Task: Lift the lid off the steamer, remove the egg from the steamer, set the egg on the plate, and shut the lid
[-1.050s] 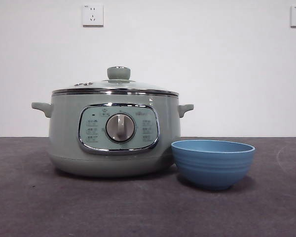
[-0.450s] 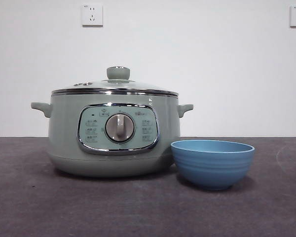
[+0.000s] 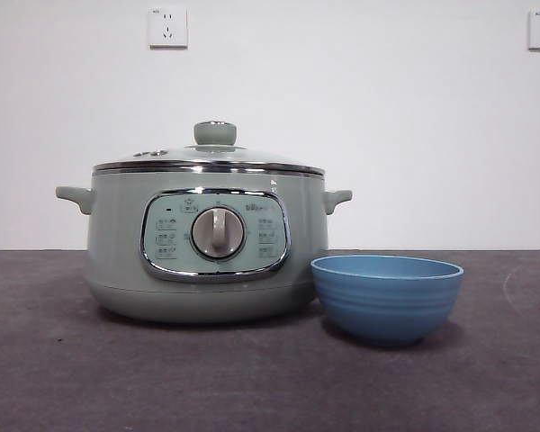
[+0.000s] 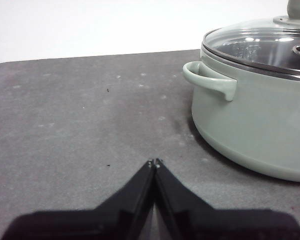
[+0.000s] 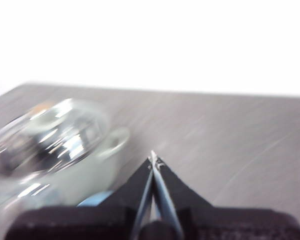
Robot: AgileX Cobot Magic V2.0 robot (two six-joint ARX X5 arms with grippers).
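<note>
The pale green steamer [image 3: 207, 261] stands on the dark table with its glass lid [image 3: 209, 160] closed; the lid's green knob [image 3: 215, 132] sits on top. The blue plate [image 3: 387, 297], a small bowl, rests just right of the steamer, and I see nothing in it. The egg is hidden. My left gripper [image 4: 154, 162] is shut and hovers over bare table beside the steamer [image 4: 255, 115] and its side handle [image 4: 210, 82]. My right gripper [image 5: 153, 159] is shut too, above the table near the blurred lid [image 5: 50, 135], with a sliver of the plate [image 5: 95, 199] below. Neither arm shows in the front view.
A white wall with two sockets [image 3: 167, 27] stands behind the table. Dark table surface [image 3: 252, 378] spreads in front of the steamer and bowl, and more of it [image 4: 80, 115] lies beside the steamer's handle.
The steamer, lid and bowl stay put in the front view; only a tiny sideways shift of the picture. No arm has entered that view.
</note>
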